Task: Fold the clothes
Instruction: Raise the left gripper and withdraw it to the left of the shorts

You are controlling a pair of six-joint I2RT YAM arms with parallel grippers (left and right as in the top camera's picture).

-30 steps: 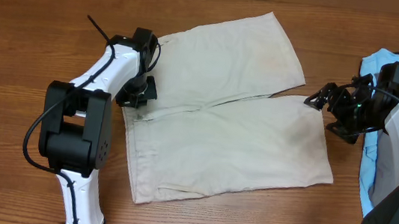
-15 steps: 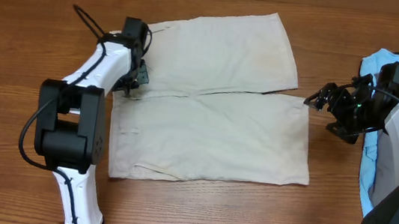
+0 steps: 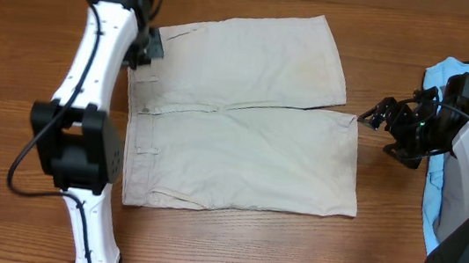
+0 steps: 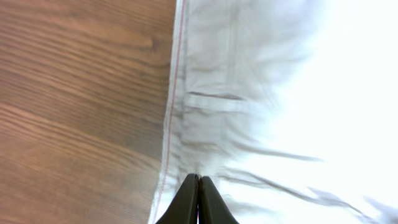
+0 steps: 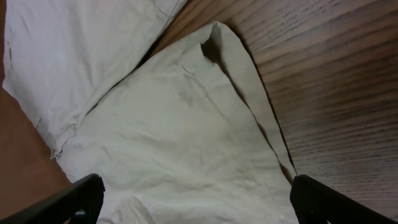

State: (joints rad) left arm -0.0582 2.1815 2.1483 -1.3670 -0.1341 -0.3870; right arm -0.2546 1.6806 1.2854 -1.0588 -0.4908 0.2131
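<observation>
At the far left we see the left arm (image 3: 91,71) stretched out over the wooden table (image 3: 10,79). The left gripper (image 3: 144,48) sits at the outer corner of the shorts (image 3: 244,124), well above the end of the waistband (image 3: 138,138). In the left wrist view that gripper (image 4: 198,198) has its two dark fingers (image 4: 189,200) pressed tight together, with no gap between them. They hover empty well above the pale cloth of the shorts (image 4: 249,124), and creases spread below the tips. To one side of the fingers lies bare table (image 4: 81,93), and the stitched edge of the waistband runs straight ahead of them.

From this gripper the beige shorts spread flat toward the other arm. The waistband runs back toward the left arm's base, and the two wide legs lie side by side, touching along the middle seam. Their hems end just short of the right gripper (image 3: 383,133).

In the right wrist view we see that gripper (image 5: 199,199) standing wide, one finger (image 5: 74,196) at each lower corner and nothing between them. Ahead of it lies the shorts' (image 5: 174,155) hem, one corner turned up into a small fold, and beyond that is bare table (image 5: 336,74). The fingers do not touch the cloth.

Behind the right gripper, at the far right, lies a light blue T-shirt (image 3: 440,73), apart from the shorts.
</observation>
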